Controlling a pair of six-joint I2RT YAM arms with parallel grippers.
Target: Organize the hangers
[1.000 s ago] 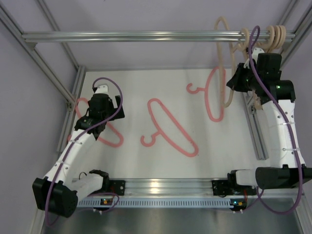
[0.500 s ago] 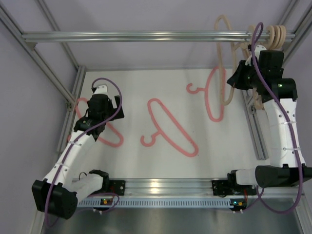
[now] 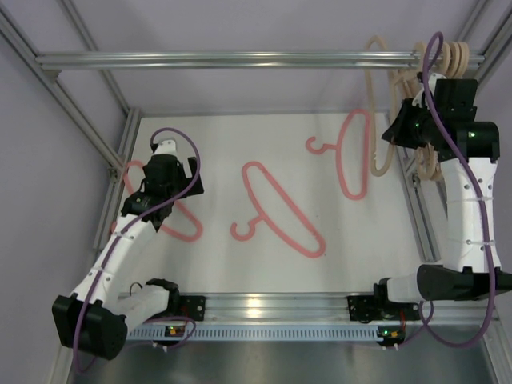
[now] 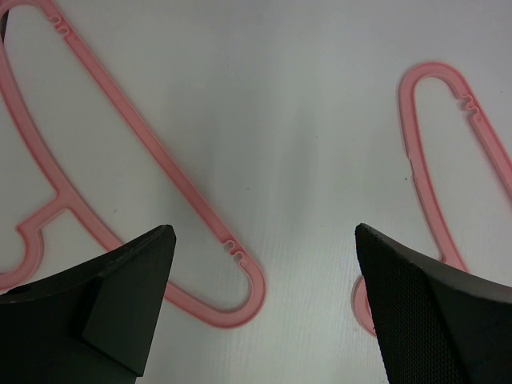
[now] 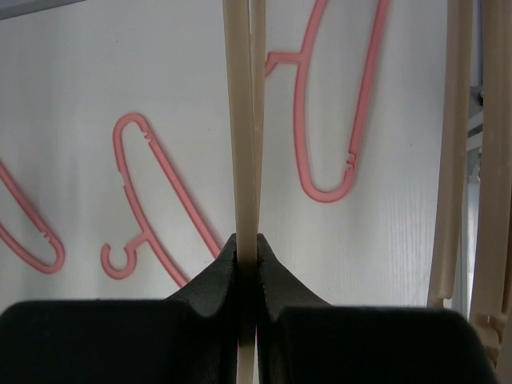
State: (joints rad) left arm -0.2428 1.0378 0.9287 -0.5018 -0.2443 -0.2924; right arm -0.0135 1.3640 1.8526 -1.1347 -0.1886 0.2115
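Three pink hangers lie flat on the table (image 3: 240, 136), none of them on the rail (image 3: 240, 59) yet. Placing them by the rail:
- The left pink hanger (image 4: 160, 158) is below its left end, partly under the left arm.
- The middle pink hanger (image 3: 261, 214) is below its centre and furthest from it.
- The right pink hanger (image 3: 341, 164) is below its right part and nearest to it.

All three lie apart from each other.

Done part: the hung beige hangers (image 3: 456, 56) have their hooks bunched at the rail's far right end. They overlap, so we cannot count them.

In hand: the right gripper (image 5: 246, 248) is up near the rail's right end with its fingers pressed together. It pinches the held beige hanger (image 5: 236, 120) by its thin bars, which run straight up between the pads in the wrist view. This hanger hangs just left of the bunch. We cannot tell if its hook is over the rail or only beside it.

The left gripper (image 4: 264, 236) hovers low below the rail's left end, fingers spread wide with nothing between them. The end loop of the left pink hanger is just under the gap.

Our read is roughly halfway. The beige ones are up, one beige is going on, and three pink are left to lift and hang. The left pink one looks like the next pick for the left arm.
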